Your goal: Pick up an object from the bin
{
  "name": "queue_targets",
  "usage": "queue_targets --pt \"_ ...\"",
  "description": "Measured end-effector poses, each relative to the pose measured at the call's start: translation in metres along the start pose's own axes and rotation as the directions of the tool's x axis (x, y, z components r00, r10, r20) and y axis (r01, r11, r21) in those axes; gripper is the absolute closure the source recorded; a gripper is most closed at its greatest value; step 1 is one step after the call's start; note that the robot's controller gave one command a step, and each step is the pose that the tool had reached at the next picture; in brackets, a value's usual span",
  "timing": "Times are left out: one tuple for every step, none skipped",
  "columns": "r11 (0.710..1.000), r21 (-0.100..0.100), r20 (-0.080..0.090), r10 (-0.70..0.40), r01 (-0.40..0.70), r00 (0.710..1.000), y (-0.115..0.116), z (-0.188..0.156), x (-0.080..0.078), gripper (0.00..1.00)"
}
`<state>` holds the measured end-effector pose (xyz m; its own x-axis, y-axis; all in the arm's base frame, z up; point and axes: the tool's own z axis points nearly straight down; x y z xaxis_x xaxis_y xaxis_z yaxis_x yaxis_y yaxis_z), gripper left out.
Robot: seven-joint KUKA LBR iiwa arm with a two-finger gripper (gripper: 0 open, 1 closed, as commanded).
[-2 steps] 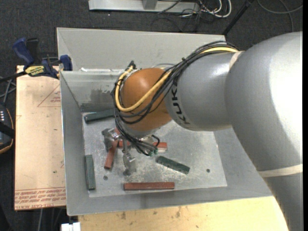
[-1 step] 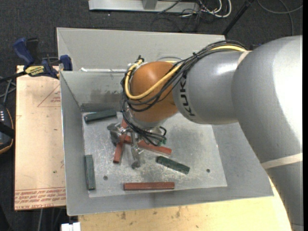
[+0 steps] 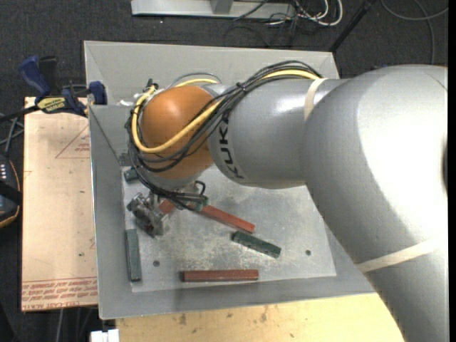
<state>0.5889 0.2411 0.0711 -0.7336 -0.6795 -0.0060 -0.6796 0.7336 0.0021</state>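
Orange-red stick (image 3: pixel 226 220), long and thin, lies closer to the gripper (image 3: pixel 147 217) than anything else in the bin (image 3: pixel 299 223), so I judge it the likeliest pick. The gripper sits low in the left part of the bin floor, left of the frame's centre, directly under the arm's orange cover (image 3: pixel 174 130). The stick lies to its right. Its long axis slants from upper left to lower right. The upper-left end runs in beneath the dark cables at the wrist, just beside the gripper, and the rest stretches away toward the middle of the floor. Whether the gripper is released or clenched cannot be told from this angle, nor whether the stick's near end is already inside it. The coming move turns on that slant. A clean grip would most likely need the gripper a little further right in the frame and turned to close across the stick's narrow width, not along its length. Next out is a grey bar (image 3: pixel 132 256), below the gripper. It runs almost straight up and down the frame beside the left wall, near the gripper but apart from it. Further off, a dark green bar (image 3: pixel 256 245) lies just below the stick's far end and roughly parallel to it. A brown bar (image 3: pixel 219 276) lies nearly level along the bottom of the floor, well apart from the gripper.
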Motion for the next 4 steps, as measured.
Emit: queue_targets --pt "1.000 0.000 0.000 0.000 0.000 1.000 0.000 0.000 0.000 1.00" --pt "1.000 0.001 -0.002 0.001 -0.001 1.000 -0.042 -0.052 0.004 1.00" --pt "1.000 0.001 -0.003 0.001 -0.001 1.000 -0.042 -0.052 0.004 1.00" --pt "0.998 0.002 -0.004 0.067 -0.067 0.998 -0.031 -0.254 0.008 1.00"
